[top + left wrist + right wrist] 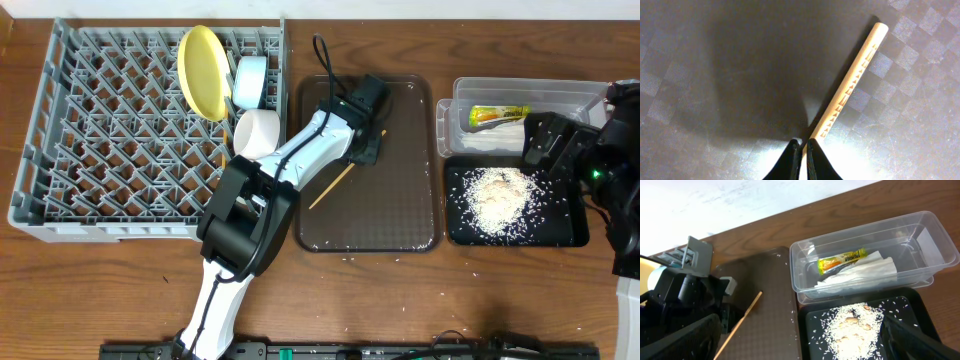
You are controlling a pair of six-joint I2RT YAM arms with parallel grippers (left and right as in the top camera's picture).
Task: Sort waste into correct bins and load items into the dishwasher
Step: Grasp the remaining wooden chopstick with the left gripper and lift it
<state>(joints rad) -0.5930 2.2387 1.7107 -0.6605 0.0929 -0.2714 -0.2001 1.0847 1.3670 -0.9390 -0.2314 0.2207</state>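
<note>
- The chopstick [852, 85] lies flat on the brown tray [715, 75], right at the tips of the left gripper [802, 155]. Its long axis runs from the tips away ahead and to the right.
- From overhead, the same stick crosses under the gripper on a slant, with the longer part trailing back toward the arm's base.
- The left gripper's two tips are drawn almost together with only a hairline gap. The stick's near end vanishes behind one tip, so I cannot tell whether it is pinched or merely touched.
- The right gripper [545, 150] is well apart from the stick, spread wide above the black tray [570, 230] of rice [495, 195]. The left arm is plainly the nearer one.
- The chopstick is thin, round, pale wood with a band of small carved notches toward the far end. I judge it could roll or swivel if held off-centre.
- The tray surface is dark and faintly glossy, with a fine checkered weave.
- The grey plastic rack [100, 120] stands to the left gripper's left, just beside the tray. It holds a yellow plate [203, 72] on edge among its pegs.
</note>
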